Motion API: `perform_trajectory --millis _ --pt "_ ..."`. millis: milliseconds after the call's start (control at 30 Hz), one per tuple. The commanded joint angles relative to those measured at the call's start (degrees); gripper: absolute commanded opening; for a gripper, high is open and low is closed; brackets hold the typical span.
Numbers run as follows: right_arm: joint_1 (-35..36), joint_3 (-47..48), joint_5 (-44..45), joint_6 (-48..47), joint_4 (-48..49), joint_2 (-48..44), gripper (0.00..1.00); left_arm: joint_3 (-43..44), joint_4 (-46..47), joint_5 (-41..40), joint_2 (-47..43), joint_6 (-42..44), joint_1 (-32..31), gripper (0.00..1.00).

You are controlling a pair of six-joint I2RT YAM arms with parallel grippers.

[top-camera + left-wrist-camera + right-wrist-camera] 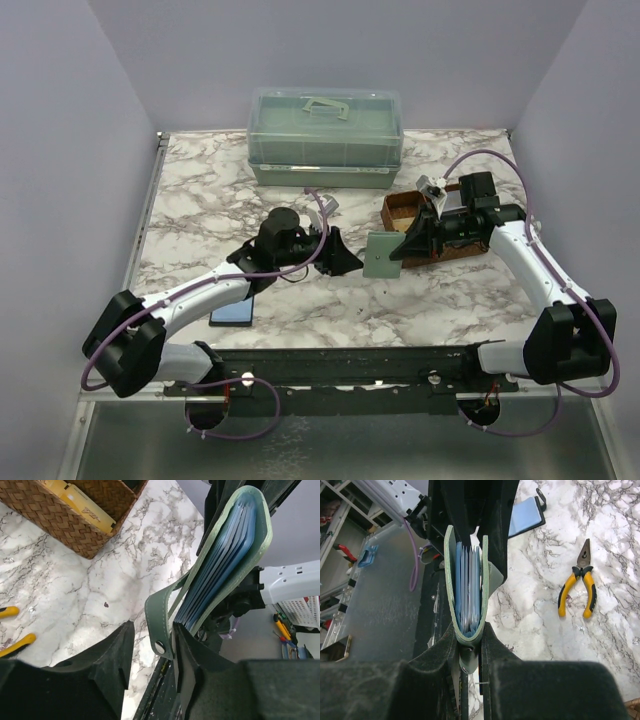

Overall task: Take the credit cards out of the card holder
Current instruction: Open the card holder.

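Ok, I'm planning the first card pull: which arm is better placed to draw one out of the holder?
Left, probably. The right gripper is clamped on the card holder, so it is occupied; the left gripper, jaws apart, sits at its open edge where the credit cards show.

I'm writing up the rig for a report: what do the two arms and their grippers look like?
Both match. The left arm and right arm have white links between bulky black joint housings, with a purple cable looping along each. The left gripper and right gripper are black, each with two broad, matte, wedge-shaped fingers. No markings are legible.
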Motion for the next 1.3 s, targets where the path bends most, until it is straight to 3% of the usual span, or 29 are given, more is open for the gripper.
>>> perform_trajectory --millis 0,133,167,233,300,333,400,567,667,900,1267 --pt "0.59 1.81 -3.85 -2.92 -3.0 -0.08 0.0 1.75 2.81 3.8 0.12 1.96 0.68 0.36" --pt "0.77 1.95 -4.04 -3.46 -3.46 0.27 0.0 1.89 4.61 5.17 0.14 2.07 0.77 0.3" --pt "0.78 1.93 -3.99 -3.42 -3.4 0.38 0.0 1.91 5.0 5.79 0.08 2.18 0.76 0.25" --pt "0.78 1.74 -3.63 -2.46 -2.77 0.58 0.0 1.91 5.48 6.88 -0.24 2.43 0.74 0.0" --pt "0.78 0.84 -1.82 2.05 0.74 0.52 0.04 1.54 5.5 7.45 -1.05 2.38 0.77 0.0" --pt "0.75 0.13 0.01 5.23 4.43 0.36 0.09 1.29 5.31 7.44 -1.7 2.03 0.75 0.0" --pt "0.78 -1.31 4.34 10.39 9.03 0.33 0.31 0.83 4.34 7.4 -2.95 1.07 0.76 0.0" --pt "0.78 -3.37 8.98 16.96 14.24 1.47 0.68 -0.92 3.24 8.12 -5.99 -4.31 0.64 0.0" --pt "0.78 -3.95 9.15 18.67 15.31 2.89 0.81 -2.71 3.21 8.08 -6.99 -7.37 0.22 0.0" --pt "0.89 -6.11 4.52 18.0 16.58 4.86 0.94 -5.54 3.22 11.82 -6.13 -10.95 0.0 0.0" --pt "7.1 -10.98 4.87 1.67 16.63 3.42 0.97 -1.7 0.68 17.58 -5.0 -11.32 -0.27 0.0"
